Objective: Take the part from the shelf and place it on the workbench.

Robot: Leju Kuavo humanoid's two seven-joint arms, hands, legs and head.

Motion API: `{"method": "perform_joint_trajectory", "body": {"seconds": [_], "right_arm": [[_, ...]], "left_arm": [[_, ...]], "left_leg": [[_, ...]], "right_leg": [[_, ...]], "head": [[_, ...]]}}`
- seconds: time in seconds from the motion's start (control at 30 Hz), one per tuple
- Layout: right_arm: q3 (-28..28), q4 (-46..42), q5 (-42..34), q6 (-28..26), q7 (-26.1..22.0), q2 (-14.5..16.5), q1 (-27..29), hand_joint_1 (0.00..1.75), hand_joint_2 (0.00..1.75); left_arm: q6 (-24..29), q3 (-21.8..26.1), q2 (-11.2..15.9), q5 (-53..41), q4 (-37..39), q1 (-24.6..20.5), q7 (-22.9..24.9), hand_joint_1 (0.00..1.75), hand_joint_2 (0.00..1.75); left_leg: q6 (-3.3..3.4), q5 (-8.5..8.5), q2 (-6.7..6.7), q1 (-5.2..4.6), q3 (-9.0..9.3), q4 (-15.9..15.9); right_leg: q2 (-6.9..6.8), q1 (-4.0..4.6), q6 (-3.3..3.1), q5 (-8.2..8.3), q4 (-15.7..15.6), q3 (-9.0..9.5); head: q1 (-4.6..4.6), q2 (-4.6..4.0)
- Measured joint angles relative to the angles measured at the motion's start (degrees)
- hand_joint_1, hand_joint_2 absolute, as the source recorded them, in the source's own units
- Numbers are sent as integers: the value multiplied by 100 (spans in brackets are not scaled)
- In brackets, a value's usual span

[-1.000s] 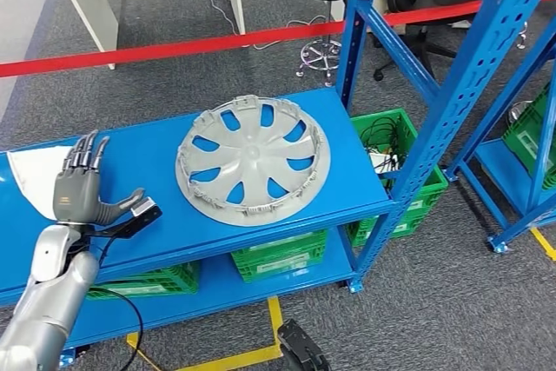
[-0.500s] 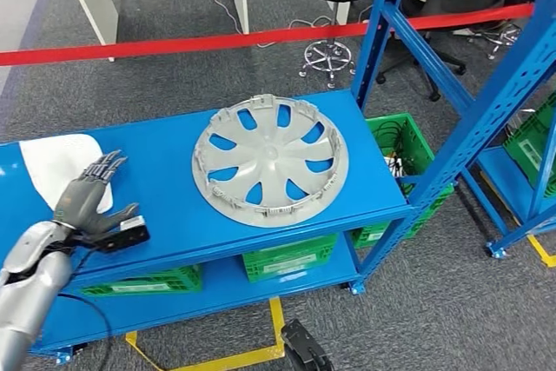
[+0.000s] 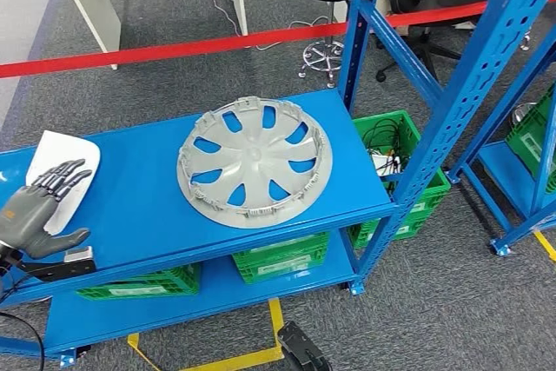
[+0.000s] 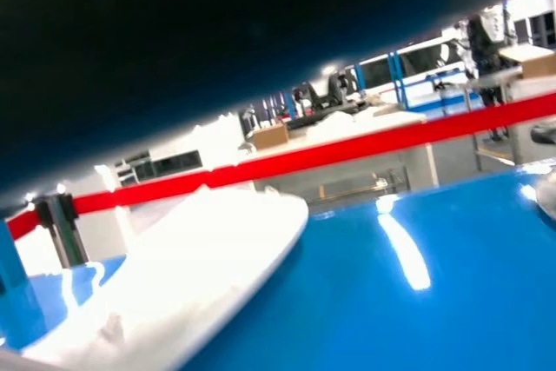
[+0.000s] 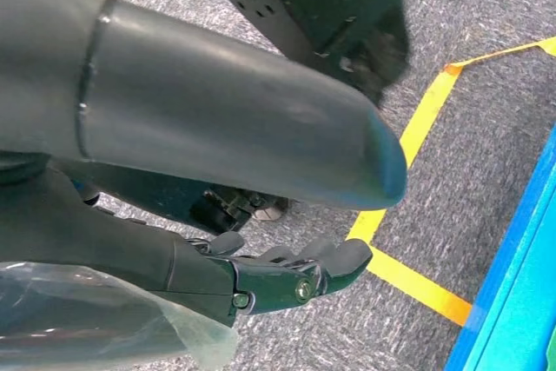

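Hubcap part lies flat toward the shelf's right end, untouched. Left robot hand hovers at its 9 o'clock, well apart, fingers spread wide, empty, beside a white sheet. Right robot hand hangs over floor, holding nothing, fingers loosely extended.

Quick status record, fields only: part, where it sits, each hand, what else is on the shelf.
part: grey wheel cover, not held
location: flat on the blue shelf, upper level
left hand: empty, fingers apart, at the shelf's left end, apart from the part
right hand: holds nothing, hanging above the carpet floor
also on shelf: white sheet by the left hand
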Motion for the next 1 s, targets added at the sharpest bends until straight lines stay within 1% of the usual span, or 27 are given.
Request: {"method": "perform_joint_trajectory", "body": {"seconds": [0.03, 0.07, 0.17, 0.2, 0.27, 0.3, 0.33, 0.4, 0.43, 0.47, 0.5, 0.57, 0.6, 0.63, 0.67, 0.7, 0.73, 0.77, 0.8, 0.83, 0.87, 0.93, 0.97, 1.0], "right_arm": [[-2, 0, 7, 0, 6, 0, 1, 0, 0], [-2, 0, 11, 0, 9, 0, 1, 0, 0], [-3, 0, 20, 2, 13, 0, 1, 0, 0], [-5, 0, 28, 4, 17, 0, 2, 0, 0], [-15, 0, 61, 5, 24, 0, 1, 0, 0], [-20, 0, 74, 2, 27, 0, 1, 0, 0], [-25, 0, 84, -4, 27, 0, 1, 0, 0], [-28, -1, 86, -18, 28, 0, 1, 0, 0], [-28, -1, 87, -22, 28, 0, 0, 0, 0], [-28, -2, 88, -27, 27, 0, -1, 0, 0], [-30, -2, 89, -31, 27, 0, -1, 0, 0], [-43, -1, 98, -36, 27, -1, 1, 0, 0], [-54, -1, 105, -38, 29, -2, 2, 0, 0], [-65, 0, 115, -39, 32, -2, 4, 0, 0], [-78, 0, 123, -42, 34, -2, 5, 0, 0], [-91, -1, 133, -46, 37, -2, 6, 0, 0], [-103, -1, 143, -49, 37, -2, 6, 0, 0], [-114, -2, 155, -54, 38, -2, 6, 0, 0], [-122, -2, 168, -57, 39, -2, 6, 0, 0], [-133, -1, 183, -59, 44, -2, 6, 0, 0], [-146, -1, 202, -61, 51, -2, 7, 0, 0], [-168, -1, 245, -60, 67, 1, 7, 0, 0], [-173, -2, 268, -59, 73, 4, 6, 0, 0], [-176, -3, 293, -56, 79, 7, 4, 0, 0]], "left_arm": [[10, 0, -3, -14, -16, 33, -4, 0, 0], [15, 0, -6, -26, -21, 54, -5, 0, 0], [20, -1, -7, -47, -21, 69, -5, 0, 0], [32, -3, -7, -79, -21, 87, -5, 0, 0], [108, -19, 5, -296, -11, 55, 85, 0, 0], [170, -42, 8, -471, 14, -5, 179, 0, 0], [254, -74, 5, -662, 56, -98, 306, 0, 0], [426, -158, -40, -959, 184, -283, 525, 0, 0], [502, -206, -73, -1072, 249, -374, 615, 0, 0], [559, -253, -112, -1170, 311, -470, 693, 0, 0], [608, -308, -155, -1269, 382, -568, 777, 0, 0], [719, -432, -270, -1481, 571, -761, 951, 0, 0], [787, -504, -347, -1593, 702, -860, 1036, 0, 0], [854, -570, -427, -1691, 837, -960, 1108, 0, 0], [923, -630, -505, -1782, 975, -1064, 1177, 0, 0], [994, -684, -588, -1862, 1116, -1171, 1245, 0, 0], [1066, -729, -666, -1932, 1250, -1278, 1314, 0, 0], [1145, -774, -752, -2000, 1387, -1389, 1387, 0, 0], [1219, -815, -836, -2057, 1520, -1493, 1456, 0, 0], [1286, -851, -923, -2099, 1650, -1588, 1516, 0, 0], [1342, -884, -1022, -2124, 1772, -1668, 1569, 0, 0], [1420, -937, -1275, -2120, 2008, -1812, 1664, 0, 0], [1438, -961, -1418, -2101, 2129, -1891, 1712, 0, 0], [1439, -981, -1562, -2076, 2260, -1979, 1759, 0, 0]], "left_leg": [[-13, -104, 0, 6, -112, 248], [-19, -155, 0, 9, -175, 385], [-23, -175, 0, 11, -212, 467], [-27, -142, 0, 16, -221, 487], [-28, 261, -1, 33, 125, -249], [-12, 459, -4, 38, 311, -659], [13, 615, -8, 36, 485, -1049], [85, 603, -13, 29, 480, -1083], [122, 613, -9, 31, 479, -1095], [164, 623, -5, 36, 479, -1106], [204, 633, -1, 41, 479, -1117], [249, 635, 4, 29, 467, -1116], [257, 635, 6, 21, 464, -1115], [260, 636, 5, 14, 464, -1114], [261, 636, 3, 8, 466, -1113], [262, 636, 0, 3, 470, -1112], [260, 635, -3, -1, 473, -1110], [251, 632, -6, -15, 468, -1101], [236, 633, -8, -25, 458, -1094], [215, 639, -9, -33, 447, -1091], [190, 648, -7, -39, 438, -1093], [141, 643, -5, -29, 439, -1095], [116, 587, -2, -23, 413, -1028], [90, 476, -1, -16, 337, -849]], "right_leg": [[-1, 1, -2, -1, 0, 0], [0, 1, -3, -2, 1, 0], [1, 2, -3, -2, 1, 0], [4, 2, -2, -2, 2, 1], [10, 16, 28, -18, 20, 5], [11, 31, 56, -22, 28, -3], [9, 44, 87, -25, 33, -13], [4, 54, 142, -21, 28, -34], [3, 47, 168, -53, 59, -59], [1, 41, 194, -134, 167, -121], [0, 37, 216, -269, 389, -235], [-4, 31, 238, -613, 1136, -602], [-4, 30, 241, -718, 1473, -771], [-4, 30, 238, -728, 1650, -867], [-4, 31, 228, -623, 1592, -850], [-4, 33, 210, -438, 1324, -727], [-7, 35, 183, -231, 935, -541], [-12, 41, 156, -84, 549, -348], [-13, 45, 136, -2, 265, -202], [-10, 51, 122, 22, 105, -120], [-1, 57, 115, 9, 54, -92], [6, 40, 85, 35, 22, -80], [-1, 25, 66, 48, 5, -69], [-13, 10, 48, 60, -11, -57]], "head": [[3, 0], [2, 0], [-1, 0], [-2, 0], [-8, 0], [-9, 0], [-10, 0], [-2, 0], [2, 0], [9, 0], [15, 0], [27, 0], [27, 0], [27, 0], [27, 0], [27, 0], [28, 0], [27, 0], [24, 0], [22, 0], [18, 0], [18, 0], [10, 0], [2, 0]]}}
